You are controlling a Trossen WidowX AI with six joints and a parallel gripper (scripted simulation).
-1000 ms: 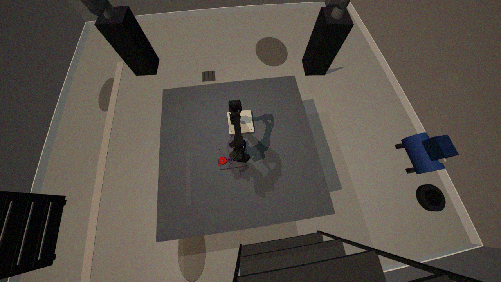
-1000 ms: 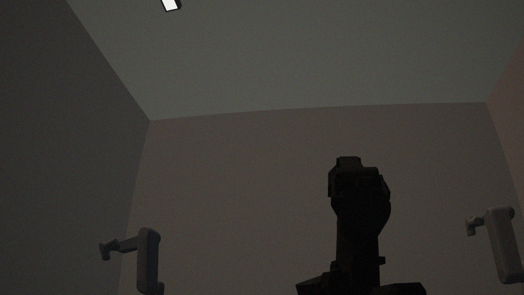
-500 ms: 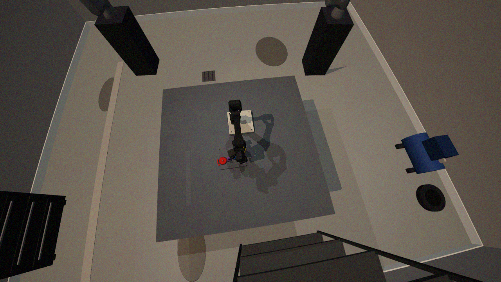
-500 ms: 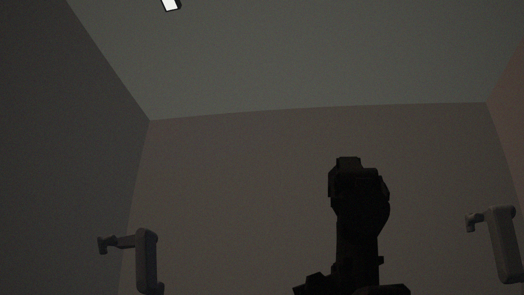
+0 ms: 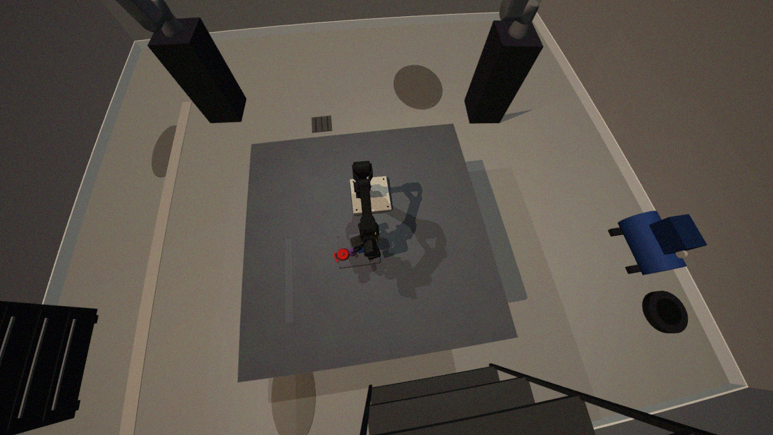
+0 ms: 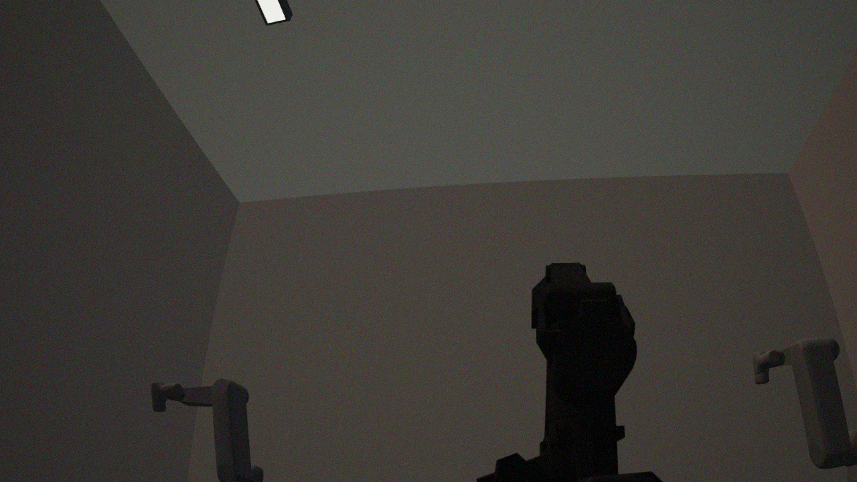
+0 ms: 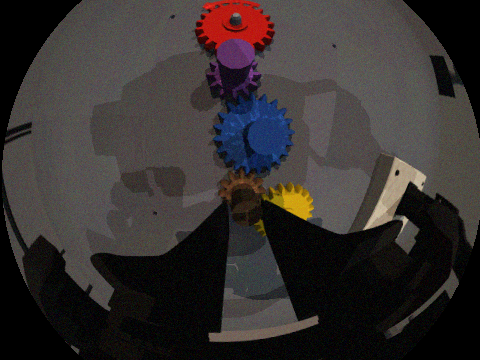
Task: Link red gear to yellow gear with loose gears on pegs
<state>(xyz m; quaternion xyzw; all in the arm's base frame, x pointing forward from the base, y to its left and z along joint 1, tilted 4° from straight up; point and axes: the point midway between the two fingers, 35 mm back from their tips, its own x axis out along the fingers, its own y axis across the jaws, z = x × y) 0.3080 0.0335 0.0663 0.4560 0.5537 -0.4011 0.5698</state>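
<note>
The red gear (image 7: 210, 31) (image 5: 342, 252) sits on a peg of the grey board. In the wrist view, a purple gear (image 7: 216, 80) with a tall round handle stands against it, then a blue gear (image 7: 230, 135) with a handle, then a small brown gear (image 7: 229, 188). The yellow gear (image 7: 300, 202) lies beside the brown one, partly behind my right finger; its stripe is hidden. The four look close enough to mesh, but exact seating is unclear. My gripper (image 7: 244, 207) is slightly open, with its fingertips on either side of the brown gear's handle and narrow gaps beside it.
The arm's pale base plate (image 5: 381, 202) (image 7: 376, 200) stands behind the gears. A red arrow (image 5: 336, 260) curves beside the red gear. Shadows of the arm cross the board and the dark floor mat (image 5: 302, 178). The exterior view shows the dark upper arm (image 6: 581, 383), two grey robot arms behind it, walls, the ceiling and a lit lamp.
</note>
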